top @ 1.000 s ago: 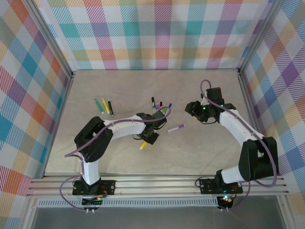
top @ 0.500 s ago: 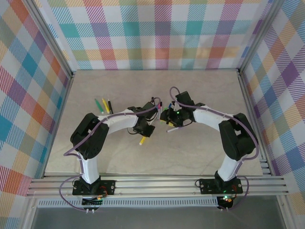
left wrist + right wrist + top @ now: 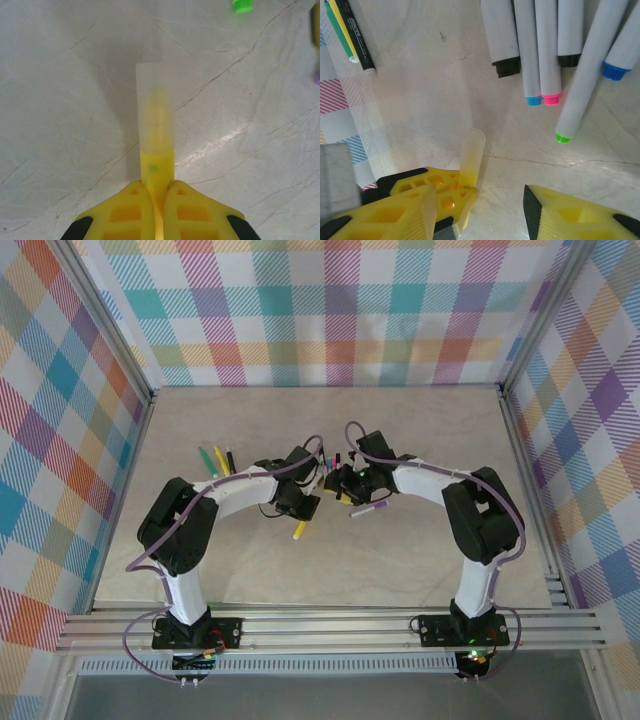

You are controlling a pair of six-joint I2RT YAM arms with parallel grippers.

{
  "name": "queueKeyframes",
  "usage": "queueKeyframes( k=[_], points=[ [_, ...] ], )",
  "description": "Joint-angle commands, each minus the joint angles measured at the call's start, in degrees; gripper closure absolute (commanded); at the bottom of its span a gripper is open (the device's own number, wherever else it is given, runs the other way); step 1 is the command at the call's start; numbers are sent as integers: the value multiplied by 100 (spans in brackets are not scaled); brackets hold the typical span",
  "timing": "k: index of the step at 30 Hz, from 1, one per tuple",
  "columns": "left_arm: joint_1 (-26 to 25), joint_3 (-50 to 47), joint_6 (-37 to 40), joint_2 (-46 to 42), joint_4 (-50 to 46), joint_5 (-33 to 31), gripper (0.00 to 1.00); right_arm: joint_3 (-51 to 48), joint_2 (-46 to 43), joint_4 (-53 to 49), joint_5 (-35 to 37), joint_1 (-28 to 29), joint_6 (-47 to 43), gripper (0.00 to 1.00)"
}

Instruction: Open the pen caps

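**Room and edges.** Pale marbled tabletop enclosed by checked walls at the back and both sides. Bare surface lies open toward the upper edge, the right side and the lower part of the overhead view. Both arms meet at the centre, their ends close together.

**Left gripper**. Clamped narrow on the yellow pen, at the centre of the tabletop.

**Right gripper**. Fingers partly apart, nothing between them; the pen's tip lies just beyond the gap.

**Hidden or cut off.** The pen's grasped section is covered by the fingers. A row of white pens runs off the top edge of the right wrist view. Three pens at upper left are cropped. A purple-ended pen lies just below the right gripper, seen from overhead.

**Axis.** Long axis straight up the left wrist view, clear cap at the far end, on the pen.
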Motion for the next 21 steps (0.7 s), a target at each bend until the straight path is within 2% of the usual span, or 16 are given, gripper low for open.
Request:
queueKeyframes(
  k=[1,10,21],
  points=[
    [77,-64,84,-290,134,275,100,153,149,133,-182,90,114,50],
    [121,-64,-3,-431,248,694,100,369,375,231,-279,234,153,50],
    [125,110,-12,-468,170,819,100,585,625,166,-279,391,167,51]
  ],
)
